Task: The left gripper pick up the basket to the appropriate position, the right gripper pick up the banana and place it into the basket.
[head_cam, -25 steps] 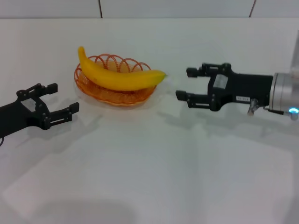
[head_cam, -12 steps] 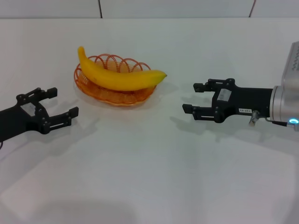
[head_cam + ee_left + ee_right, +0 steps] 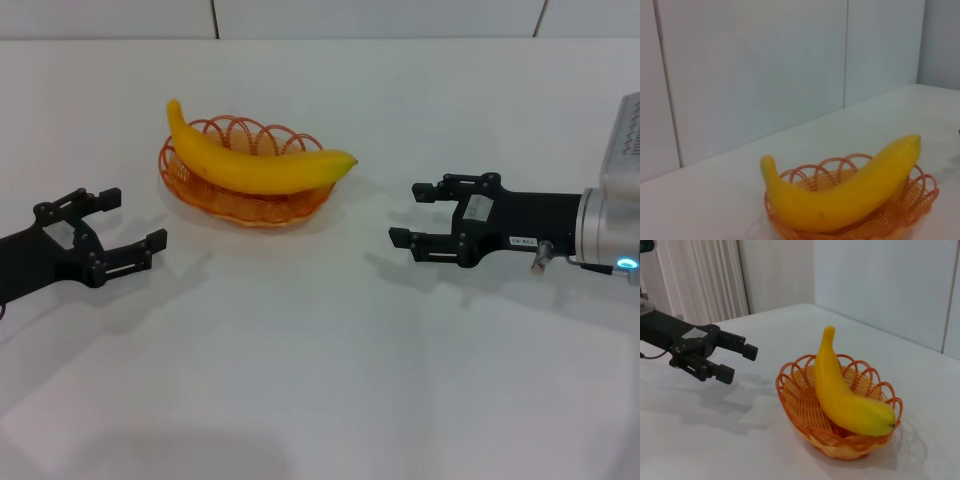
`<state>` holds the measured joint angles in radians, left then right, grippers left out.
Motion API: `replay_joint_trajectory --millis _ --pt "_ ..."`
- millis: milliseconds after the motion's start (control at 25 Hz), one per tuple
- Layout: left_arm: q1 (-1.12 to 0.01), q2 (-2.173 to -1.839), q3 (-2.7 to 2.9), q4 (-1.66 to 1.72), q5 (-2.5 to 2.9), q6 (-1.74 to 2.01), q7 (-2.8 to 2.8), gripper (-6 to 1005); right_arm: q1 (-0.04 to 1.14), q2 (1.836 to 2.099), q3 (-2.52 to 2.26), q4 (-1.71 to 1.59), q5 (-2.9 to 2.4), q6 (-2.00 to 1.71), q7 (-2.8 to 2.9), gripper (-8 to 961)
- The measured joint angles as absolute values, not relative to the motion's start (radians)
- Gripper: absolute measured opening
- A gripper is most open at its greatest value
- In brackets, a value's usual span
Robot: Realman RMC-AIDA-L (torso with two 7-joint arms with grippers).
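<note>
The yellow banana (image 3: pixel 255 160) lies across the orange wire basket (image 3: pixel 215 197) on the white table, both ends past the rim. It also shows in the left wrist view (image 3: pixel 850 192) and right wrist view (image 3: pixel 842 390), with the basket (image 3: pixel 917 197) (image 3: pixel 800 400) under it. My left gripper (image 3: pixel 125 225) is open and empty, low at the left of the basket; it shows in the right wrist view (image 3: pixel 740 362). My right gripper (image 3: pixel 410 213) is open and empty, to the right of the banana's tip, apart from it.
The white table (image 3: pixel 320 380) spreads wide in front of and between the arms. A pale wall (image 3: pixel 380 18) with seams runs along the table's far edge.
My right gripper has drawn back to the right, away from the banana's tip. My left gripper has barely moved. Banana and basket have not moved.
</note>
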<state>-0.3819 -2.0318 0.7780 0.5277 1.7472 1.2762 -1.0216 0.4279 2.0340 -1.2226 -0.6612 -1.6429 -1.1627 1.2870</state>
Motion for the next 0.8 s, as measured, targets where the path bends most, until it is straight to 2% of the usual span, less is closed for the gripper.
replay_joint_trajectory --millis 800 --pt "-0.390 -2.032 0.781 0.524 1.746 1.276 -1.018 880 0.436 2.036 -1.224 -0.661 -1.642 -1.163 1.286 724"
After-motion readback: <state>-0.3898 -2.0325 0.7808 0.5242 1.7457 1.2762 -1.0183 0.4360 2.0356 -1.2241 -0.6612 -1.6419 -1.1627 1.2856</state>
